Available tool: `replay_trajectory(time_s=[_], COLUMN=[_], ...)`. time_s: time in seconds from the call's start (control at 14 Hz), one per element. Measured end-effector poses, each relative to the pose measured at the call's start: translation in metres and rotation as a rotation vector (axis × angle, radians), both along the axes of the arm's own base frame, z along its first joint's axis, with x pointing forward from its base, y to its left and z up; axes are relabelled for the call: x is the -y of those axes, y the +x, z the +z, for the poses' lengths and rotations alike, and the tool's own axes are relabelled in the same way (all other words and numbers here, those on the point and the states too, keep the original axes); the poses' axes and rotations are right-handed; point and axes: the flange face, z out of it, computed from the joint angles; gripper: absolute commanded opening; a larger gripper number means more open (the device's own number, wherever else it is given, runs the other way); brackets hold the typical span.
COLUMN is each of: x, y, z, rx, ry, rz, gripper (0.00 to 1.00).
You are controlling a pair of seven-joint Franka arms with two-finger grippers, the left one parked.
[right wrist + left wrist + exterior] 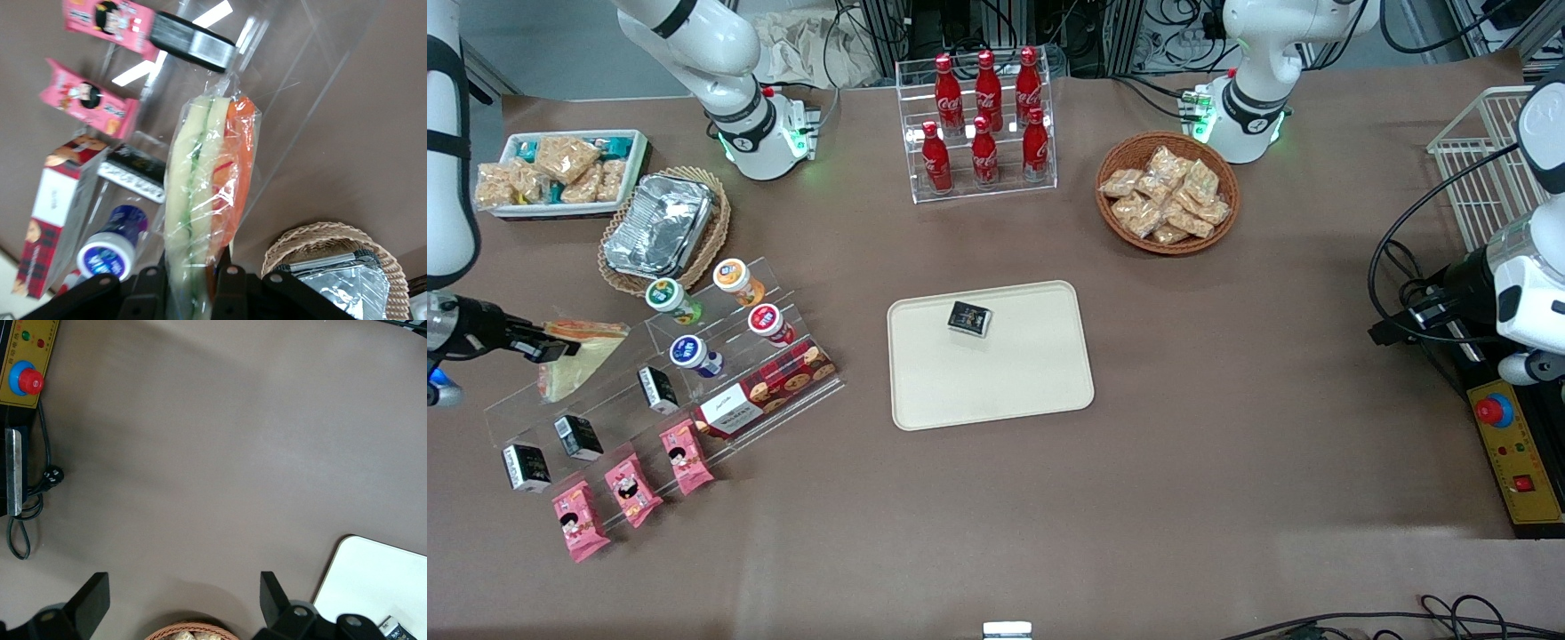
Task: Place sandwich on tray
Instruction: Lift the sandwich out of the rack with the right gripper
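The jaws (190, 277) pinch the sandwich (203, 200), which juts out from between them above the clear rack (667, 373). The tray (996, 391) lies well away from the jaws; carrying and setting down remain.

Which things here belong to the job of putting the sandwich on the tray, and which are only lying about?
Belong to the job:
- plastic-wrapped triangular sandwich, held above the clear acrylic rack
- large cream-beige rectangular tray
- tool, shut on the sandwich

Lying about:
- small black packet on the tray
- red cola bottles
- wicker basket of snack packets
- crinkled foil container
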Motion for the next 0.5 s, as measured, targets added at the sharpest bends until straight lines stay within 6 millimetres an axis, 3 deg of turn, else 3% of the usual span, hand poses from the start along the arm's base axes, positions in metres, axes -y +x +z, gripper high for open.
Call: replay_trajectory(time_s=[0.21,0.5], x=[-0.031,-0.074], y=[0.015,0.029], z=[0.044,0.084], rx=[0.003,0.059], ry=[0.004,0.015], rz=[0.07,0.279], gripper=[0.26,0.27])
